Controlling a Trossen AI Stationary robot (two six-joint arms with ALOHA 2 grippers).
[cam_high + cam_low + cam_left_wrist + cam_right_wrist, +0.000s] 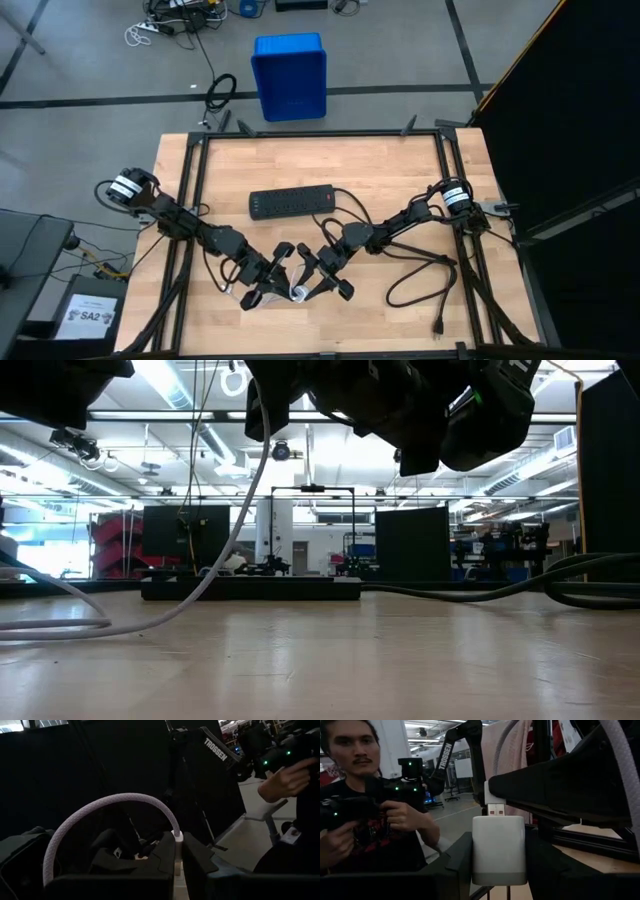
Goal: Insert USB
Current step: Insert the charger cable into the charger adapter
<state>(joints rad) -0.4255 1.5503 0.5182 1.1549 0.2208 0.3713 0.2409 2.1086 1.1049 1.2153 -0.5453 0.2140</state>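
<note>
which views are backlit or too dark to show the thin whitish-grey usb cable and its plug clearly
Low view: bright ceiling lights behind turn both arms into black silhouettes; the thin whitish-grey USB cable still reads. Left wrist view: mostly dark, but the cable's arc shows, pinched in the left gripper. Right wrist view: evenly lit and sharp on the plug above the small white cube adapter in the right gripper; the person behind is softer.
</note>
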